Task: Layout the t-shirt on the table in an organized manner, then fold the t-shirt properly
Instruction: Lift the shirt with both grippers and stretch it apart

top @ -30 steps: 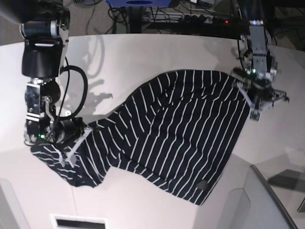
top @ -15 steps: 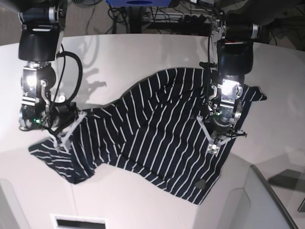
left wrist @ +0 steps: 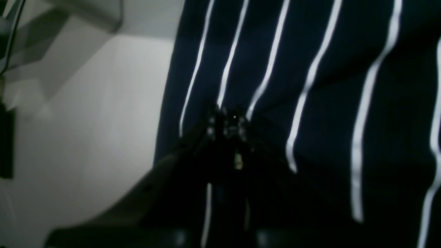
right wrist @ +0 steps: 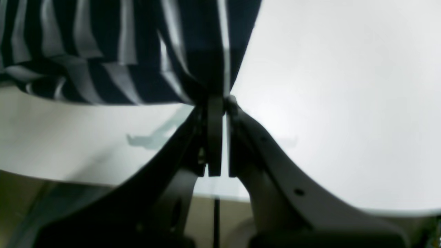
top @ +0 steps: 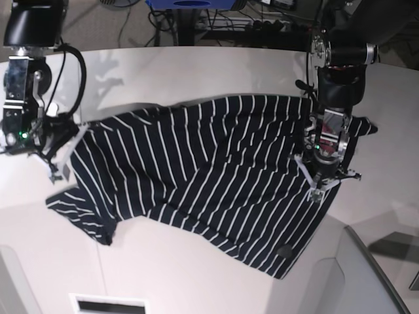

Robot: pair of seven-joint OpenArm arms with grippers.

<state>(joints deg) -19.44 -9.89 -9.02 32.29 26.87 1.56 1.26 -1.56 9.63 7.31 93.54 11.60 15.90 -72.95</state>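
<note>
The t-shirt (top: 209, 176), dark navy with thin white stripes, lies stretched across the table (top: 196, 72) between both arms, with a sleeve bunched at the lower left (top: 82, 216). My right gripper (top: 62, 163) is at the left, shut on the shirt's edge; the right wrist view shows the cloth (right wrist: 193, 51) pinched at the closed tips (right wrist: 218, 101) above the tabletop (right wrist: 327, 103). My left gripper (top: 319, 186) is over the shirt's right side, shut on striped cloth (left wrist: 310, 86) at its tips (left wrist: 227, 120).
A small dark grey rounded piece (top: 283, 250) sits on the shirt's lower corner. Cables and a power strip (top: 262, 26) lie beyond the far table edge. A grey angled panel (top: 373, 275) stands at the lower right and a slot (top: 108, 304) at the bottom left.
My right gripper has pulled its shirt edge up and to the left, stretching the cloth wider. My left gripper swung inward over the shirt, then shifted slightly right.
</note>
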